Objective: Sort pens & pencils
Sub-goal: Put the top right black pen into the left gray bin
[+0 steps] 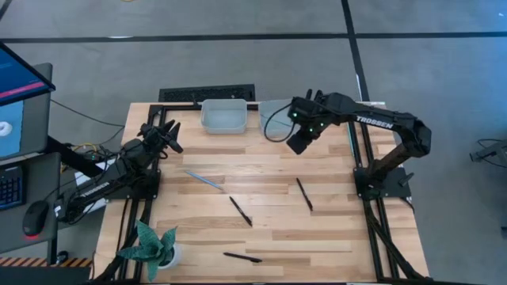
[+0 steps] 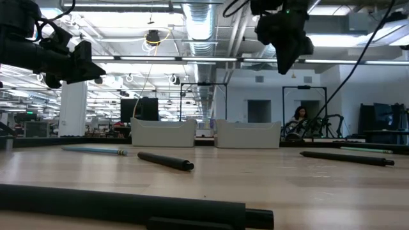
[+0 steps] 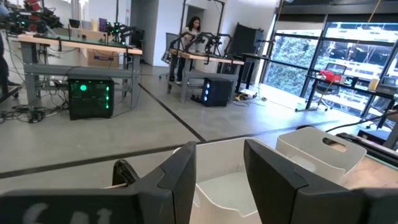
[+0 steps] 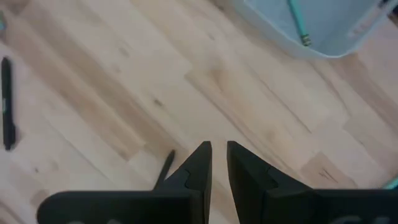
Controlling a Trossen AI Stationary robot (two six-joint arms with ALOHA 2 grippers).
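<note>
A pale teal stick (image 1: pixel 203 180) and three black ones (image 1: pixel 240 210) (image 1: pixel 304 194) (image 1: pixel 242 257) lie flat on the wooden table. Another teal stick (image 4: pixel 298 22) lies inside the right-hand bin (image 4: pixel 323 37) at the far edge. My right gripper (image 1: pixel 298 146) hangs high over the table just near of that bin, pointing steeply down, slightly open and with nothing in it (image 4: pixel 219 155). My left gripper (image 1: pixel 173 134) stays level at the far left, facing the left bin (image 1: pixel 224 115). Its fingers (image 3: pixel 180 180) stand apart with nothing between them.
The two pale bins (image 2: pixel 163 133) (image 2: pixel 248 134) stand side by side at the far edge. A potted plant (image 1: pixel 150 245) sits at the near left corner. A thin pale stick (image 2: pixel 364 149) lies by the table's right edge. Bare wood lies under my right gripper.
</note>
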